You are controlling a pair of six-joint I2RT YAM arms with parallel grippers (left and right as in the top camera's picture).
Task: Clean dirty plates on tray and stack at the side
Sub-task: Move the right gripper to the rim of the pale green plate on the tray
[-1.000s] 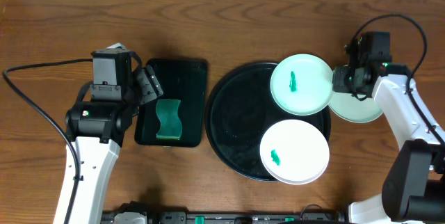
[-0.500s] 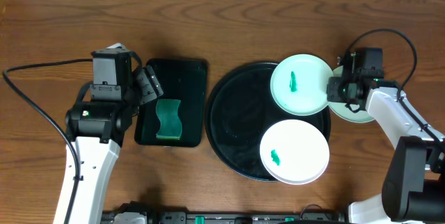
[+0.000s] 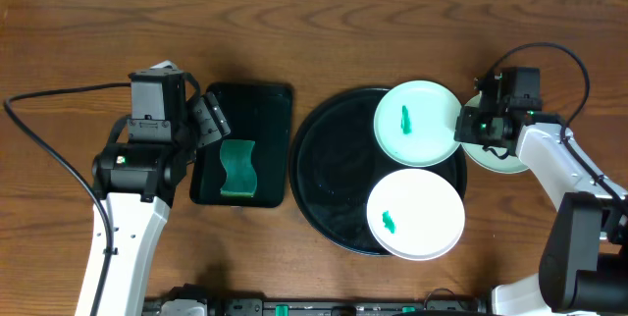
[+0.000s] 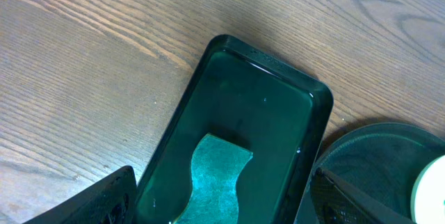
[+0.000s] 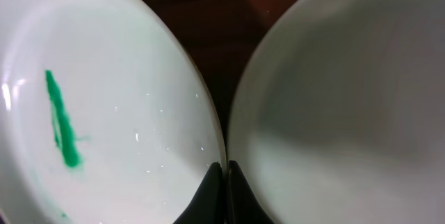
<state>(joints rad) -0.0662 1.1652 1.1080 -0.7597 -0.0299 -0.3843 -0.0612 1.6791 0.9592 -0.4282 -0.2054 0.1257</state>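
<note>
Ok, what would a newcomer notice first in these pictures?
The big black tray in the middle of the table carries a mint-green plate and a white plate on its right side, each smeared green. The right gripper pinches the mint-green plate's right rim, beside a third plate on the table.

Our left arm (image 3: 126, 213) reaches up from the near edge of the tabletop, wrist turned to the right. The left claw (image 3: 209, 122) hangs with its fingers (image 4: 104, 200) spread wide. Our right arm (image 3: 567, 159) bends inward to the left, and the right claw (image 5: 224, 179) is pinched fully together.
</note>
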